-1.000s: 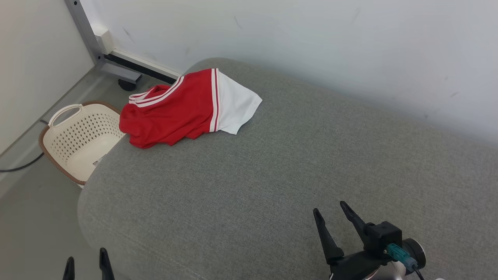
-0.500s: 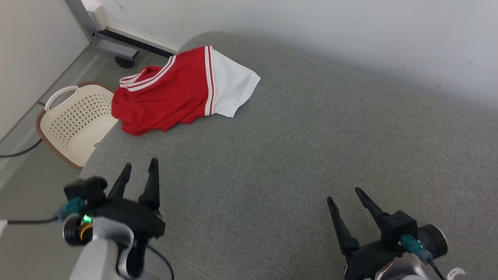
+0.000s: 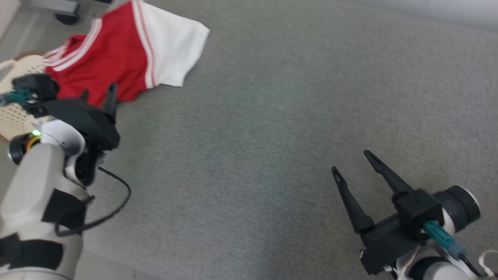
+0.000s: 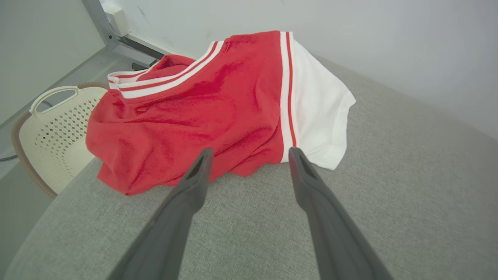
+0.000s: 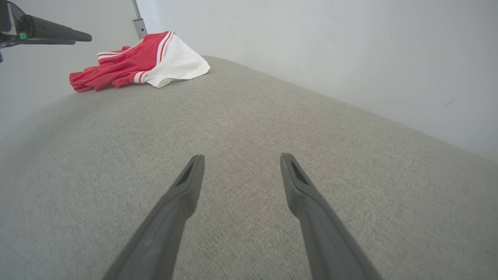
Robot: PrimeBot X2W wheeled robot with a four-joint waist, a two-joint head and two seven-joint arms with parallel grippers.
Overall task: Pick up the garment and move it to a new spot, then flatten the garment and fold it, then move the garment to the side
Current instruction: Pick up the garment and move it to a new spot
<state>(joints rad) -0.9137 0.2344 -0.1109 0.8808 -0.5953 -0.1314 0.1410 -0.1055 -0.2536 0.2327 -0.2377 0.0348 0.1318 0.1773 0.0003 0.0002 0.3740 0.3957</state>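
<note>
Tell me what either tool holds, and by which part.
Nothing is held. The left tool is open near the shirt; the right tool is open over the sofa.

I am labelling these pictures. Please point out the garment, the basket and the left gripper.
garment [image 4: 202, 109], left wrist view, on its red part.
basket [image 4: 54, 128], left wrist view, on its perforated wall.
left gripper [image 4: 249, 151], left wrist view, midway between its fingertips.

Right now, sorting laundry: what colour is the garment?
The garment is red with white stripes and panel; left wrist view.

surface: grey cushion [image 3: 272, 116] | on it — crumpled red-and-white garment [image 3: 116, 58], far-left corner
</note>
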